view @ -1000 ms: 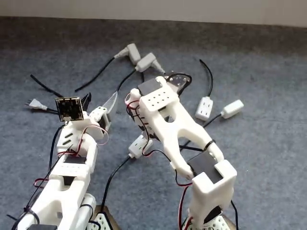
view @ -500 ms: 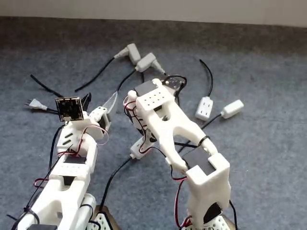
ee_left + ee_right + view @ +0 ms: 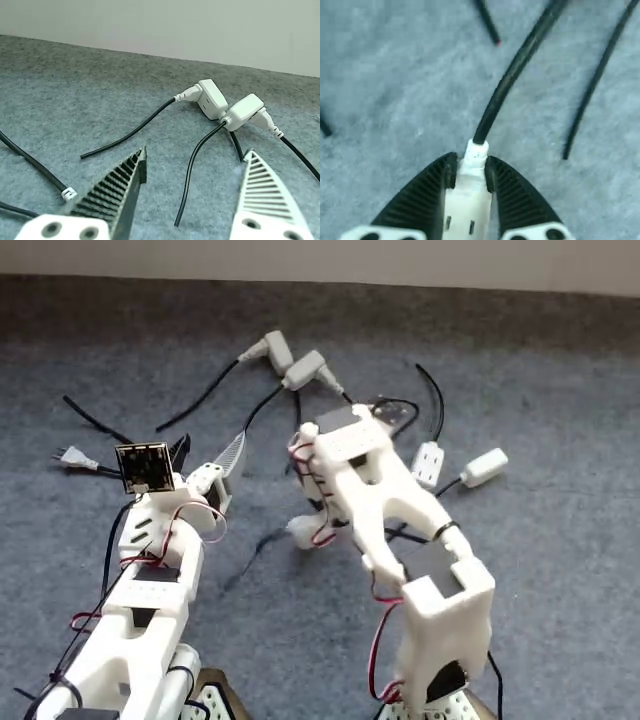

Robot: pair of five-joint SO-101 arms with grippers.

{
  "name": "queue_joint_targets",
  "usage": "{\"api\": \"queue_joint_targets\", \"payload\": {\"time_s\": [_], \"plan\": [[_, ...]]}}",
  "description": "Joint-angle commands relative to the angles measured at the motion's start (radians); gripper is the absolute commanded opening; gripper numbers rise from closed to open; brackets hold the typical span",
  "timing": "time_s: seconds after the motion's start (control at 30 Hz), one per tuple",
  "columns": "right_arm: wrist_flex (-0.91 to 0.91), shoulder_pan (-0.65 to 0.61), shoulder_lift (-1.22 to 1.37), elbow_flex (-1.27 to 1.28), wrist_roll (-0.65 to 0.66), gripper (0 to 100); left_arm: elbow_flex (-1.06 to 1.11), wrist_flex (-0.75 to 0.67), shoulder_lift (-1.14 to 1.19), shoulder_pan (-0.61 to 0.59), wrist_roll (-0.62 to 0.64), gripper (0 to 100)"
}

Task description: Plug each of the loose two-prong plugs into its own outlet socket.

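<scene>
Over grey carpet (image 3: 380, 75) — outlet socket (image 3: 469, 200) pinched inside right claw (image 3: 470, 160).

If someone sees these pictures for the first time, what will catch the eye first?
The right hand is shut on a white outlet socket, whose black cord runs away over the grey carpet. The left hand is open above the carpet, facing two white sockets that lie close together.

Indoor room: grey carpet (image 3: 560, 540) meets pale wall (image 3: 400, 258).
</scene>
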Motion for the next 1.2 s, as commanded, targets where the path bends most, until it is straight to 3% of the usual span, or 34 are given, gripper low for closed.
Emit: {"api": "queue_joint_targets", "payload": {"time_s": [0.0,0.27,0.53,0.77,1.0,1.17], "plan": [[-0.025,0.071,-0.008,-0.010,0.038,0.5,-0.004,-0.003,-0.007,-0.008,0.006,29],[-0.007,0.044,-0.016,-0.056,0.041,0.9,-0.004,-0.003,-0.007,-0.008,0.006,29],[0.202,-0.024,-0.013,-0.231,0.032,0.8,-0.004,-0.005,-0.005,-0.008,0.006,29],[0.154,-0.048,-0.008,-0.150,-0.005,0.7,-0.004,-0.005,-0.005,-0.008,0.006,29],[0.133,0.042,-0.015,-0.197,0.002,0.7,-0.004,-0.005,-0.005,-0.008,0.006,29],[0.151,0.133,-0.013,-0.259,0.117,0.7,-0.004,-0.005,-0.005,-0.008,0.006,29]]}}
